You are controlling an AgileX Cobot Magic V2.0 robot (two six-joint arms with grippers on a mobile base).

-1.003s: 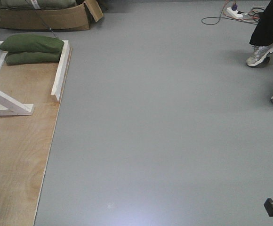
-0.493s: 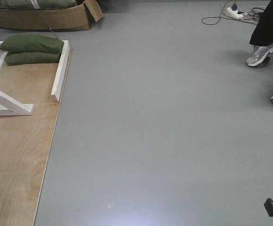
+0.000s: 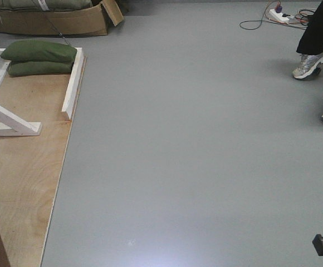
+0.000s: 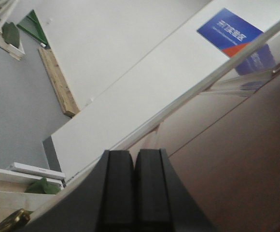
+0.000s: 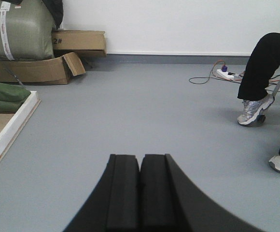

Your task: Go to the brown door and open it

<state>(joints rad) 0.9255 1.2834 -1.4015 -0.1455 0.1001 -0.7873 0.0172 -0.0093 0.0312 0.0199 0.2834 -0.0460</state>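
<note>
While left wrist view shows brown door [image 4: 236, 169], left end effector [image 4: 134, 155], right end effector [image 5: 140, 159] both closed.

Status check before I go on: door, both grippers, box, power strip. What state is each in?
Door: near left gripper; open or shut, cannot tell.
Left gripper: shut, empty.
Right gripper: shut, empty.
Box: flap open.
Power strip: plugs in.
</note>
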